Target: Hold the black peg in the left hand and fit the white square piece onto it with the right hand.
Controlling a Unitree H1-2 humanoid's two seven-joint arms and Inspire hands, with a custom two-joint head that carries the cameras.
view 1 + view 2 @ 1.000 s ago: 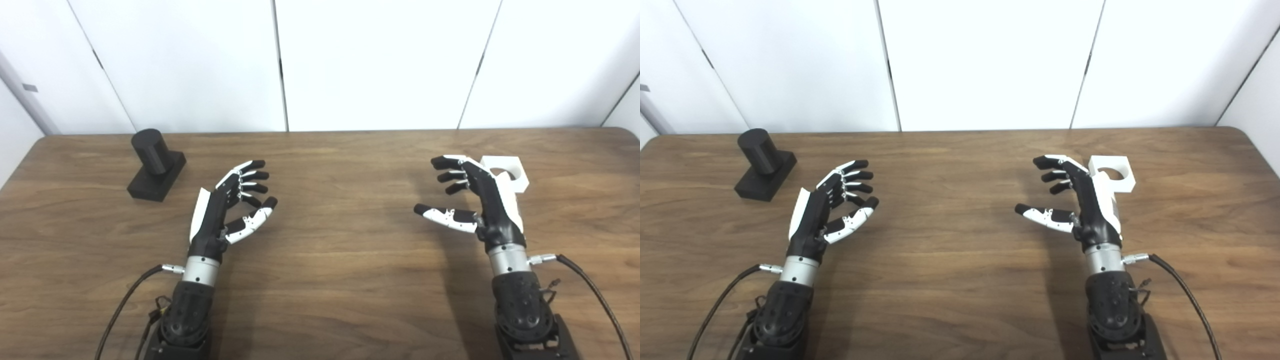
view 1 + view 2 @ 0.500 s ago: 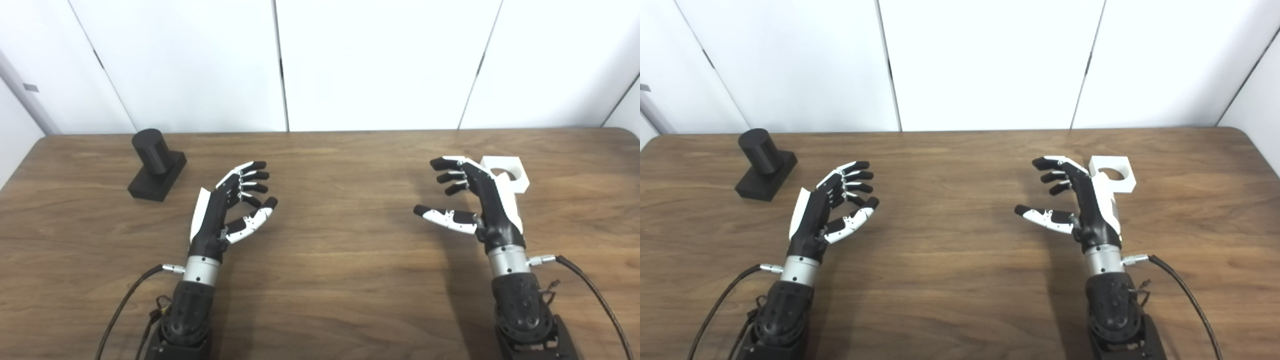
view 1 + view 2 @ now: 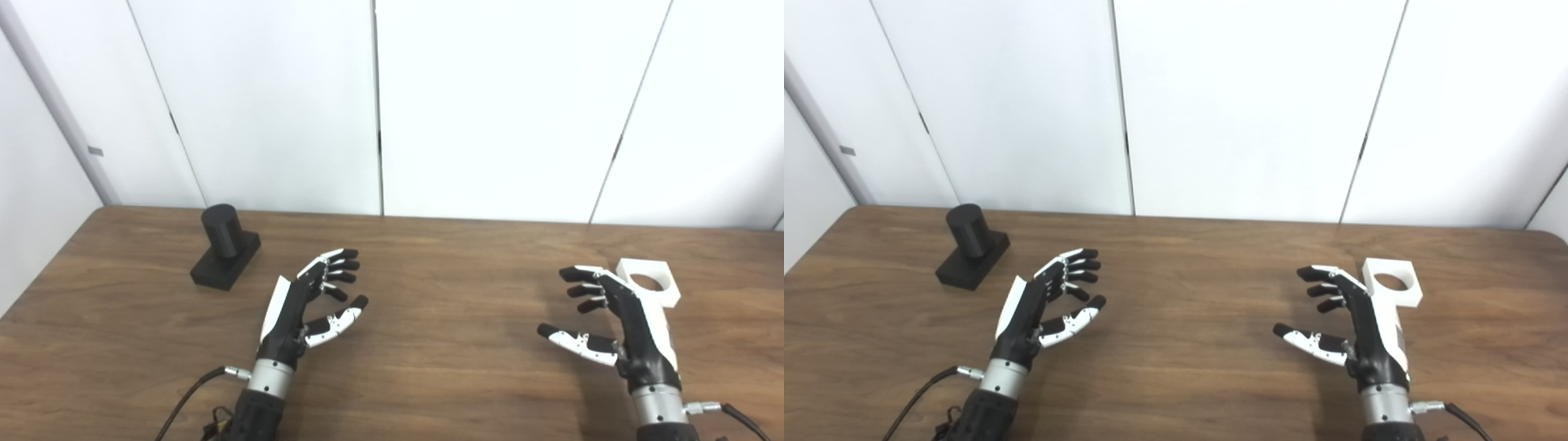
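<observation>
The black peg (image 3: 223,231), a short cylinder on an oblong black base, stands upright at the far left of the wooden table (image 3: 429,318). My left hand (image 3: 309,303) is open and empty, to the right of the peg and nearer me, well apart from it. The white square piece (image 3: 649,288) with a round hole lies flat at the right. My right hand (image 3: 612,318) is open and empty, just left of and in front of the piece; it hides the piece's near left corner. Whether they touch I cannot tell.
White wall panels (image 3: 490,104) stand behind the table's far edge. A cable (image 3: 190,398) runs from my left wrist and another (image 3: 1461,416) from my right wrist.
The camera has tilted up, so the whole scene sits lower in the picture and more wall shows. The hands, peg and white piece have not visibly moved on the table.
</observation>
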